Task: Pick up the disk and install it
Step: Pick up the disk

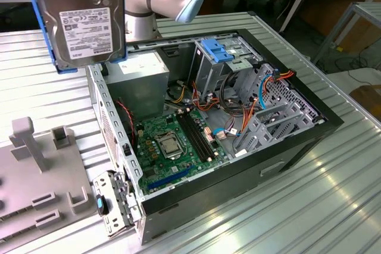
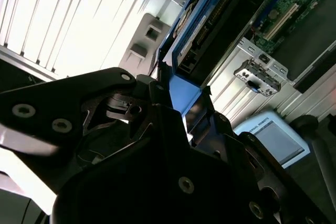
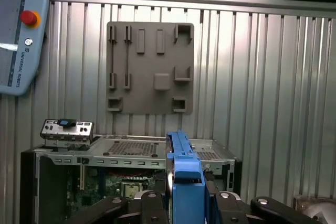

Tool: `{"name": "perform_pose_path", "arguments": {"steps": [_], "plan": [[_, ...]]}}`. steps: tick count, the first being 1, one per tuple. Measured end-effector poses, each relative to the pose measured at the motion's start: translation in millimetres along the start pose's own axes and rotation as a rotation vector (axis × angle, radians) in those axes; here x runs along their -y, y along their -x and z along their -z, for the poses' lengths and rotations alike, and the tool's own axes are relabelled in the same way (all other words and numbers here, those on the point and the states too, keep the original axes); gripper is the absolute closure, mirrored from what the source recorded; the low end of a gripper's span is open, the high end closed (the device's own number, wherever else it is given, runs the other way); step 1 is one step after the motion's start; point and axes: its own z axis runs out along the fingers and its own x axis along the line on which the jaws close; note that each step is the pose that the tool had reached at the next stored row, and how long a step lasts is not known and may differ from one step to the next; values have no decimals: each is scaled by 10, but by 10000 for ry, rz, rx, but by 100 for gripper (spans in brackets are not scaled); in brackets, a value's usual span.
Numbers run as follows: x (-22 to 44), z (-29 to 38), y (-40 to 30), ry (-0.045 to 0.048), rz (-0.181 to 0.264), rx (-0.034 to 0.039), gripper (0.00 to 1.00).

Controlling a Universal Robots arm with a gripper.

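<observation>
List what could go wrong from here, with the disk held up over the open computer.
1. The gripper holds the disk by its blue rail, high up; a slip could drop it onto the motherboard or the table.
2. Loose cables crowd the drive cage and might snag the disk going in.

1. The disk [image 1: 80, 19] is faced in dull grey metal and a white paper label [image 1: 89, 34]; its side rails [image 1: 43, 25] are made of smooth, bright blue plastic.
2. The table [image 1: 333, 194] is formed of ribbed, shiny metal.
3. The fixture plate [image 3: 150, 66] is moulded in matt grey plastic.
4. The computer case [image 1: 238, 176] is built of bare sheet metal inside a matt black shell.
5. The gripper [image 3: 187, 200] is finished in matt black.
</observation>
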Motion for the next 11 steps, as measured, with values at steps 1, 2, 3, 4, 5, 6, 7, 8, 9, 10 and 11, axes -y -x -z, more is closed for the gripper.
{"name": "perform_pose_path", "arguments": {"steps": [1, 2, 3, 4, 5, 6, 7, 8, 9, 10, 11], "plan": [[63, -2, -3, 0, 0, 1, 63], [110, -4, -5, 0, -1, 0, 63], [167, -6, -8, -1, -1, 1, 63], [214, -8, -10, -1, 0, 1, 63], [280, -9, -13, 0, 0, 0, 63], [366, -12, -17, 0, -1, 0, 63], [413, -15, -19, -1, 0, 1, 63], [455, -16, -21, -1, 0, 1, 63], [512, -17, -23, 0, -1, 0, 63], [555, -19, -25, 0, -1, 0, 63], [603, -21, -28, 0, 0, 0, 63]]}}
